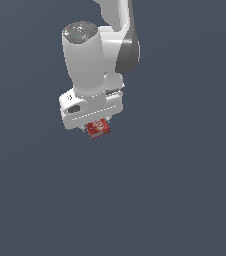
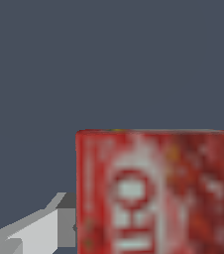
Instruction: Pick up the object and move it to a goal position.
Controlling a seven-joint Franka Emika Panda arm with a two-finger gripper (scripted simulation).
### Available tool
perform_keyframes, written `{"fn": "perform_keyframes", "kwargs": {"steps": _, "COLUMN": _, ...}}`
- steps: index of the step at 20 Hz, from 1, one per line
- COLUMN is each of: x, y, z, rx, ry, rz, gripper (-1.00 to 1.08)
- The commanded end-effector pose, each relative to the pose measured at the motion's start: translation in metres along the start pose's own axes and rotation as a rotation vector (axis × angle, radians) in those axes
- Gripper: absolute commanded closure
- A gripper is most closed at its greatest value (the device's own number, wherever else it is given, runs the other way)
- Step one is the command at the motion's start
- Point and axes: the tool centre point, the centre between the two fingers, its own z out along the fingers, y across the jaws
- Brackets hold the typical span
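Note:
The object (image 1: 98,128) is a small red box with white lettering, seen in the exterior view just under the white hand of the arm. My gripper (image 1: 97,126) is shut on the object, and the hand hides most of the fingers. In the wrist view the object (image 2: 156,191) fills much of the picture as a blurred red face with white letters. A pale grey finger (image 2: 32,230) shows beside it, touching its side.
A plain dark grey-blue surface (image 1: 175,190) lies all around in both views. The white arm (image 1: 92,55) rises above the hand toward the top of the exterior view. No other objects or edges show.

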Motion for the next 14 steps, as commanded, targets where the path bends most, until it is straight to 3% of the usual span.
{"fn": "perform_keyframes", "kwargs": {"steps": 1, "x": -0.004, "y": 0.009, "z": -0.028, "rx": 0.002, "ry": 0.000, "rz": -0.001, "gripper": 1.08}}
{"fn": "perform_keyframes", "kwargs": {"steps": 14, "x": -0.019, "y": 0.054, "z": -0.159, "rx": 0.001, "ry": -0.001, "rz": 0.000, "gripper": 1.08}}
